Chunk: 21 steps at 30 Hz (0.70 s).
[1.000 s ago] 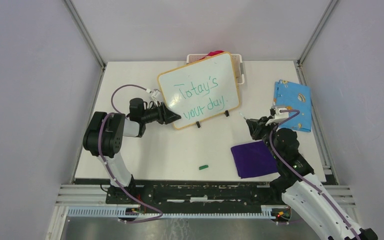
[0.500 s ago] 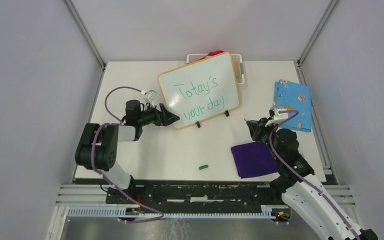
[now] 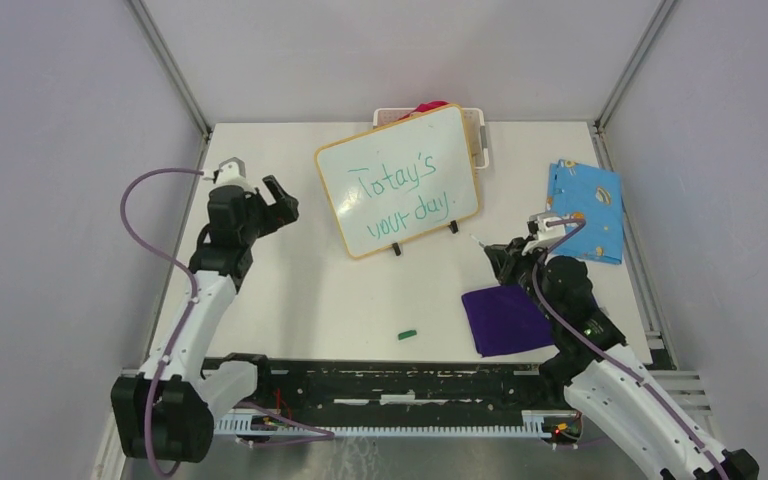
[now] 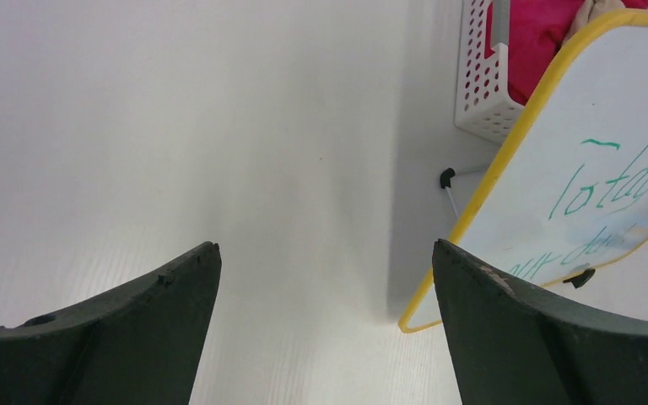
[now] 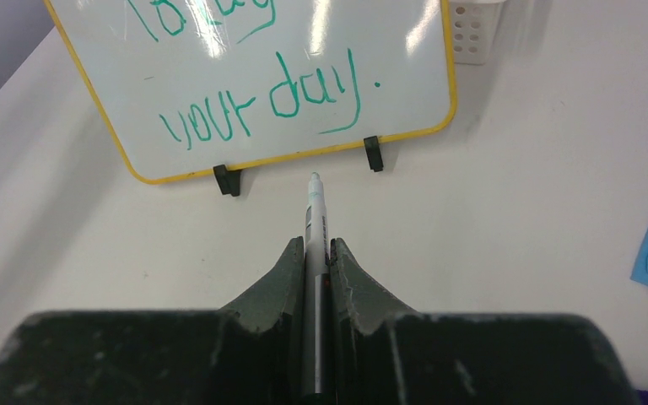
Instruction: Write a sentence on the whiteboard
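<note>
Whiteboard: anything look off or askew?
Yes. The whiteboard sits rotated, not square to the table. The sentence opens with "Totay's", likely misspelled. A small green piece, maybe a cap, lies loose near the front edge.

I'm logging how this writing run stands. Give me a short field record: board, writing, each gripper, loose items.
board: whiteboard propped on its feet, in front of the basket
writing: sentence in green, two lines, full stop at the end
left gripper: open, empty, left of the board, apart from it
right gripper: shut on the marker, tip towards the board, not touching
loose items: small green piece; purple cloth; blue cloth
</note>
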Tool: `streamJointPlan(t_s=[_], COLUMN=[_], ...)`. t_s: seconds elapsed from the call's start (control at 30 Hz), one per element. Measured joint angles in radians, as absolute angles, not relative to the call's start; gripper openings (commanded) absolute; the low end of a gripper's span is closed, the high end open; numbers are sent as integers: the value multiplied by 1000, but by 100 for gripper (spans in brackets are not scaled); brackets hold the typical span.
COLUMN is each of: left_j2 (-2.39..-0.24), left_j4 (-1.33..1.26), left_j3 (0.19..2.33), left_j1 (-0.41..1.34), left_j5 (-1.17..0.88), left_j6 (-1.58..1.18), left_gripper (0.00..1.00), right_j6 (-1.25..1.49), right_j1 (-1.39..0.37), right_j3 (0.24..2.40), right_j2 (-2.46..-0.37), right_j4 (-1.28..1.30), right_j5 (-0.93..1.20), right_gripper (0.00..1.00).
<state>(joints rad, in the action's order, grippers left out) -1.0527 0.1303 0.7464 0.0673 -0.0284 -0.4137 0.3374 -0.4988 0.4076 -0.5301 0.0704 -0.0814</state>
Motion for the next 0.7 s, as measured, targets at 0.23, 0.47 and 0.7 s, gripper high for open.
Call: streamJointPlan(t_s=[0.23,0.47,0.7], left_j2=[-854,-822,-791], left_j4=[286,407,500], left_j3=[759,756,744], left_j1=[105,453,685], left_j5=[-40,-54,15], left_j6=[-442,-393,-362], left_gripper=[100,97,99], right_j6=[284,238,223], right_j1=[-502,-502,-502], right_j3=[435,418,360], right_j2=[-562,-525,-456], right_j4=[95,132,166], right_j5=[-79,-120,-160], right_gripper=[0,0,0])
